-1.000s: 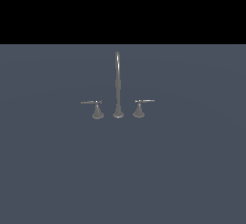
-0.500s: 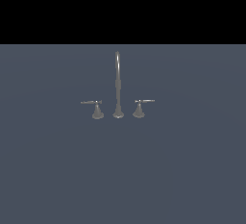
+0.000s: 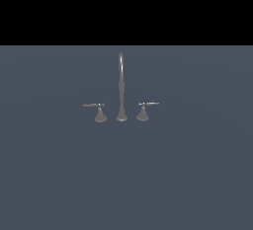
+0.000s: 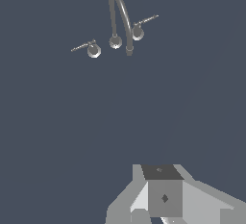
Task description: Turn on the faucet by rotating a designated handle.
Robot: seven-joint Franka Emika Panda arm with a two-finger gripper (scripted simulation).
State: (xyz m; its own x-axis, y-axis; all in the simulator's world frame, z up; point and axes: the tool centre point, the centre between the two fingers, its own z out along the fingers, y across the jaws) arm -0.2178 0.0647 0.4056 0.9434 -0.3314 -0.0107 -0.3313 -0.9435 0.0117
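Note:
The faucet [image 3: 121,86] is a small grey metal set standing on a flat blue-grey surface. Its tall gooseneck spout is in the middle. The handle [image 3: 99,111] stands at the exterior view's left of the spout, its thin arm pointing left. The wrist view shows the faucet [image 4: 120,16] from above and far off, with the handle [image 4: 92,49] beside it. Only grey blocky parts of my gripper [image 4: 163,196] show at the edge of the wrist view, well away from the faucet. I cannot tell how its jaws stand. The gripper is out of the exterior view.
A mirrored handle [image 3: 144,110] stands at the exterior view's right of the spout, arm pointing right; it also shows in the wrist view [image 4: 138,31]. The blue-grey surface [image 3: 126,174] spreads around the faucet, under a black background.

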